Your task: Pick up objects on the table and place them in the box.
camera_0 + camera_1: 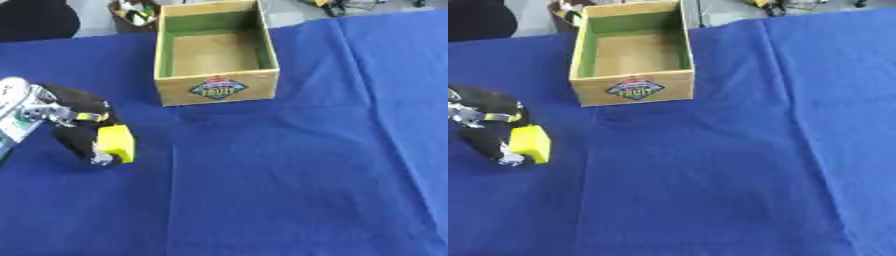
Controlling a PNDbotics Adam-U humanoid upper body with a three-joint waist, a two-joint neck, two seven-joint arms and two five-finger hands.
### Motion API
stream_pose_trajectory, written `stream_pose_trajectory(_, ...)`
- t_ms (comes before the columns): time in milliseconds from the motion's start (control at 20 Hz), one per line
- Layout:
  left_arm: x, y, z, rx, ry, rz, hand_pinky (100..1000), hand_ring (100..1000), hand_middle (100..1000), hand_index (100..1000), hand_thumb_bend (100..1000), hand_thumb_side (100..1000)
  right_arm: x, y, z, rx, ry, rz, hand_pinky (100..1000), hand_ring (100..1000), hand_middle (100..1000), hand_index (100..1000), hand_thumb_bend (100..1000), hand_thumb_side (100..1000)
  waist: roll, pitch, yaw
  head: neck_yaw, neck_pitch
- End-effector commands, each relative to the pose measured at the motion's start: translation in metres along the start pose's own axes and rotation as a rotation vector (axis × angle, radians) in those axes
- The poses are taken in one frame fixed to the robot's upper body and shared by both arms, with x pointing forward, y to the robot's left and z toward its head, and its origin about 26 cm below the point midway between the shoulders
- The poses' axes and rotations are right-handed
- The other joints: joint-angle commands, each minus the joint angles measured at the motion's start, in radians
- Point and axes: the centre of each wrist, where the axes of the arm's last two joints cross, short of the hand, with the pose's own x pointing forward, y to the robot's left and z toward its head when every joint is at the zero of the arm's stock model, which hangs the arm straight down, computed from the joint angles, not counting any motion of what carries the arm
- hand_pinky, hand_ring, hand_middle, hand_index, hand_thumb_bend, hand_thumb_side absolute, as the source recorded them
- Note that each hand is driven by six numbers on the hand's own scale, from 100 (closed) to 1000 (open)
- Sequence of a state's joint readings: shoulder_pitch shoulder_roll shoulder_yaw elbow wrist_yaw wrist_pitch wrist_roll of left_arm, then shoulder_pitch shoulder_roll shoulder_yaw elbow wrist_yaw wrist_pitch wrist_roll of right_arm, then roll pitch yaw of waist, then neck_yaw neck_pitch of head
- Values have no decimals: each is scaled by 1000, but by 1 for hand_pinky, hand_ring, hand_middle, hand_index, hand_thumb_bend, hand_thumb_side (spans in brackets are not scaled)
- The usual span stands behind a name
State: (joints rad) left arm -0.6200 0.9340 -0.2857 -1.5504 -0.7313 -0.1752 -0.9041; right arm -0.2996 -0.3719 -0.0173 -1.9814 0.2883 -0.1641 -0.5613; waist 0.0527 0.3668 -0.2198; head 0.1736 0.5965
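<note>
Yellow block (116, 142) sits pinched in our left robot hand (83, 131), fingers curled round it. Our wooden box (216, 86) stands beyond it, to its right.

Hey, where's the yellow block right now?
The yellow block is at the left side of the left eye view, held in the robot's left hand just above the blue tablecloth, nearer and left of the wooden box.

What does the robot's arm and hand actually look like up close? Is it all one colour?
No. Only the left hand shows, entering from the left edge. The hand itself is mostly black and rounded, almost glove-like, with a small silver metal part at the lowest fingertip. Behind it, the wrist is bare silver metal with visible joints and brackets, and a white rounded casing sits further up the arm. A thin yellowish band crosses the hand's back.
</note>
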Motion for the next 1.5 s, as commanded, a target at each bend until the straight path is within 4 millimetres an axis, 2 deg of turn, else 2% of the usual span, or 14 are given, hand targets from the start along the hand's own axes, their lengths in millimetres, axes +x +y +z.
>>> stream_pose_trajectory(50,-5,8,10,16,36,-14,404,537,443,620,100,653,5,-2,-6,-13,-29,-1,617,662,535,806,100,643,-3,-16,2,0,-9)
stream_pose_trajectory(200,-4,14,14,42,47,-2,309,493,411,567,100,634,5,-3,-5,-16,-26,0,616,662,535,805,100,641,-3,-18,3,-2,-10)
stream_pose_trajectory(450,-2,23,22,83,67,23,270,480,408,559,100,651,4,-3,-5,-18,-22,3,617,662,535,805,100,641,-3,-22,4,-4,-10)
stream_pose_trajectory(500,-1,25,24,93,69,27,266,477,410,563,100,716,4,-3,-4,-17,-21,5,617,662,535,805,100,639,-2,-24,5,-4,-9)
stream_pose_trajectory(550,-1,29,26,105,72,30,264,476,409,563,100,688,4,-4,-4,-16,-20,6,617,662,535,805,100,641,-2,-25,6,-4,-7)
stream_pose_trajectory(700,0,38,33,138,83,29,253,468,409,567,100,707,4,-4,-4,-14,-20,13,618,663,535,805,100,641,1,-30,10,-7,-1)
stream_pose_trajectory(950,4,68,58,257,101,-3,241,461,388,551,100,695,3,-6,-3,-8,-19,23,618,663,535,805,100,641,7,-38,14,-16,9)
stream_pose_trajectory(1100,12,92,78,387,121,-46,201,397,339,517,100,659,3,-6,-2,0,-18,24,618,663,535,805,100,640,10,-46,14,-20,14)
stream_pose_trajectory(1250,20,114,96,545,151,-59,154,369,301,502,100,651,3,-5,-2,9,-18,19,619,663,535,805,100,642,11,-52,7,-13,17)
stream_pose_trajectory(1350,23,127,99,624,166,-47,143,363,290,499,100,655,3,-5,-2,15,-17,16,619,663,535,805,100,642,12,-54,1,-5,17)
stream_pose_trajectory(1500,26,144,93,702,181,-25,131,360,281,499,100,659,4,-4,-2,20,-15,14,619,663,535,806,100,640,17,-53,-5,2,18)
